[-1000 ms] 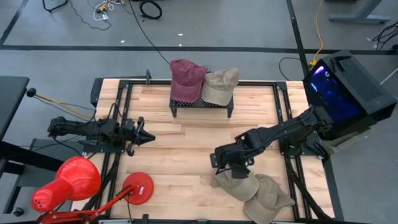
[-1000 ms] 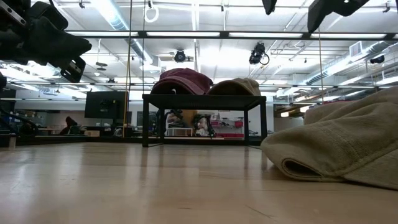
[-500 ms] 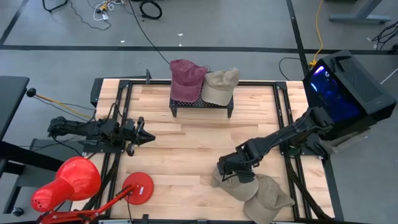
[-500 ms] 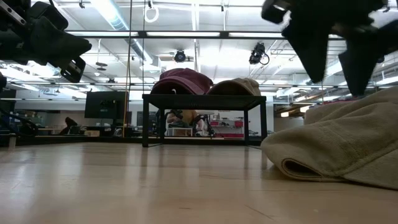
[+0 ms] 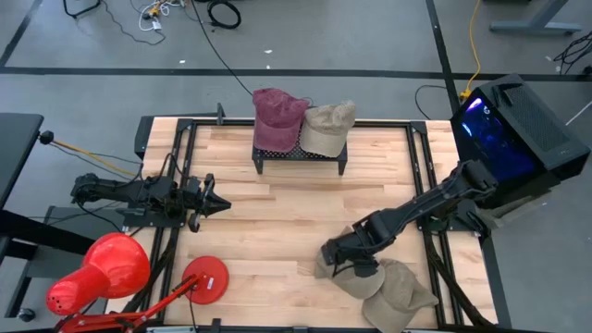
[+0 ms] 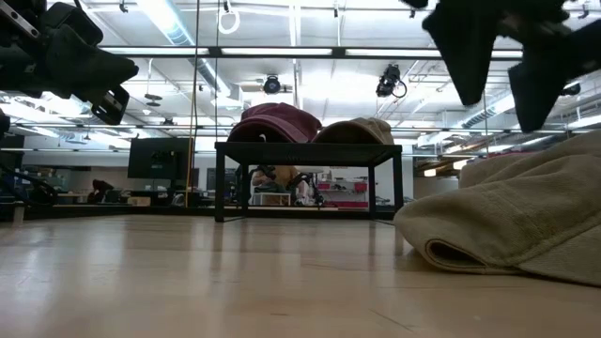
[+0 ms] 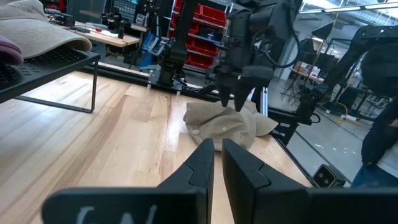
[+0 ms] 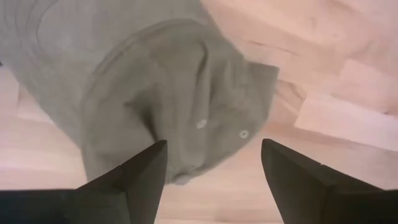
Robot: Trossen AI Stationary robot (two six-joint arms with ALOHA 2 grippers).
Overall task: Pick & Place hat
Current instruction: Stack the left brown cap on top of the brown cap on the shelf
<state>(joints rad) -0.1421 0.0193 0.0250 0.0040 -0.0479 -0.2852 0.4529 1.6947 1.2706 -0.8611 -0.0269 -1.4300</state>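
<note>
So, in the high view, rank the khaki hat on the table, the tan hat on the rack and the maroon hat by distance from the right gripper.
1. Khaki hat, directly beneath the right gripper.
2. Tan hat, rack's right side.
3. Maroon hat, rack's left side.

Khaki hats (image 5: 384, 282) on pale wood table (image 5: 268, 222) — maroon cap (image 5: 276, 116) and tan cap (image 5: 328, 125) on black rack (image 5: 301, 157).

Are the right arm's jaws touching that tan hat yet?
Apart. In the low view the right gripper, jaws open, hangs clear above the tan hat.
</note>
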